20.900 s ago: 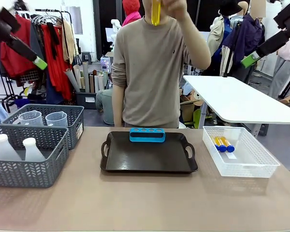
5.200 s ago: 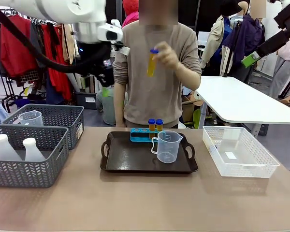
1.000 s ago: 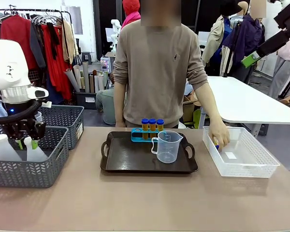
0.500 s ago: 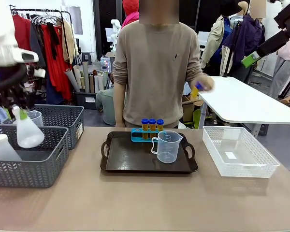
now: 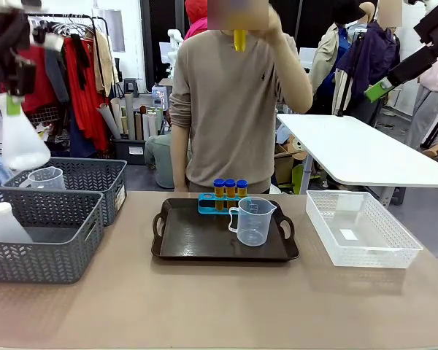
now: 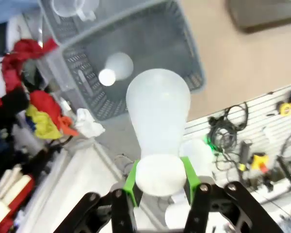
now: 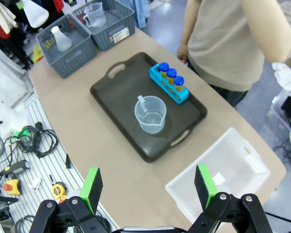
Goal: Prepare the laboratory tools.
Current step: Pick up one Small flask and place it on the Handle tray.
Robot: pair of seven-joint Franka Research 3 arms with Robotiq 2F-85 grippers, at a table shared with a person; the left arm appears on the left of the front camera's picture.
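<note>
High at the far left, my left gripper [image 5: 11, 102] is shut on the neck of the translucent white conical flask [image 5: 23, 146], above the grey baskets. In the left wrist view the green pads [image 6: 131, 180] clamp the flask [image 6: 157, 111]. Three yellow tubes with blue caps [image 5: 230, 188] stand in a blue rack on the black tray [image 5: 197, 244], beside the clear beaker [image 5: 254, 221]. The person holds a fourth yellow tube [image 5: 239, 36] up at head height. My right gripper [image 7: 148, 187] hangs open, high above the table.
The front grey basket [image 5: 40, 251] holds another flask [image 5: 7, 224]; the one behind it [image 5: 95, 179] holds a second beaker [image 5: 47, 177]. A white mesh basket [image 5: 361, 227] stands right of the tray. The person stands at the far edge behind the tray.
My left gripper has lifted the flask out of the front grey basket and raised it high. The person took a tube from the white basket and raised it.
</note>
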